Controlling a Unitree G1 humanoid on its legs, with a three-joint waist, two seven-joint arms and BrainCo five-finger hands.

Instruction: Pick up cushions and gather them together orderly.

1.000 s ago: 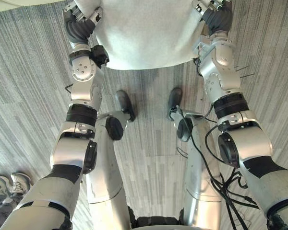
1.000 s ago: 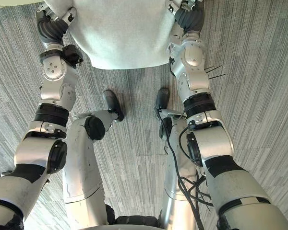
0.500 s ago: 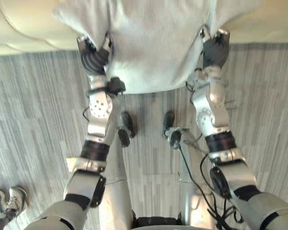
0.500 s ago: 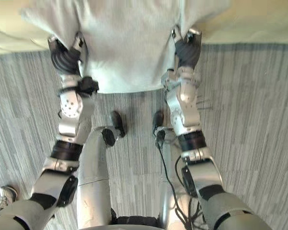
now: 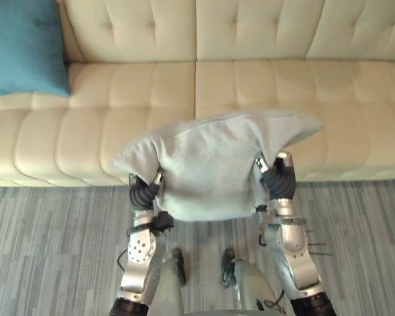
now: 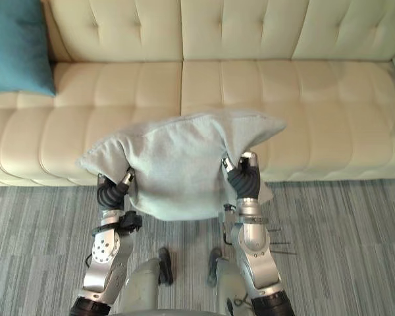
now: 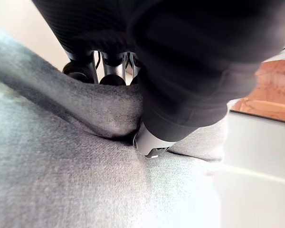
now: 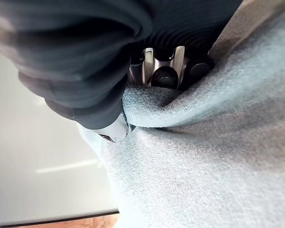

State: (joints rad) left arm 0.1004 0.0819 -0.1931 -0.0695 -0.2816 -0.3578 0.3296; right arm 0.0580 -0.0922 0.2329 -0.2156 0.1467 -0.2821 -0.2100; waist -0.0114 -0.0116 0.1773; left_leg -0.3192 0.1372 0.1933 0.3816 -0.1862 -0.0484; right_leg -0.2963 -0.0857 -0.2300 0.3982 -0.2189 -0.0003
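Since 1 s ago the head camera has tipped up from the floor, so the cream tufted sofa point(image 5: 250, 39) now spans the head views, while the 2 hands keep their hold on the same cushion. Grey striped carpet point(image 5: 46, 250) runs along the front of the sofa. The grey cushion point(image 5: 207, 168) hangs in the air between the 2 hands, in front of the sofa's front edge, overlapping the seat and the carpet, with 1 upper corner drawn out toward the robot's right. A teal cushion point(image 5: 23, 46) leans against the backrest at the sofa's left end, well apart from the grey one. The left hand point(image 5: 142, 194) grips the grey cushion's lower left side, its fingers point(image 7: 114, 71) curled over a fold of fabric that the thumb presses from the other side. The right hand point(image 5: 278, 179) pinches the right side the same way, fingers point(image 8: 164, 71) bent over a ridge of cloth against the thumb.
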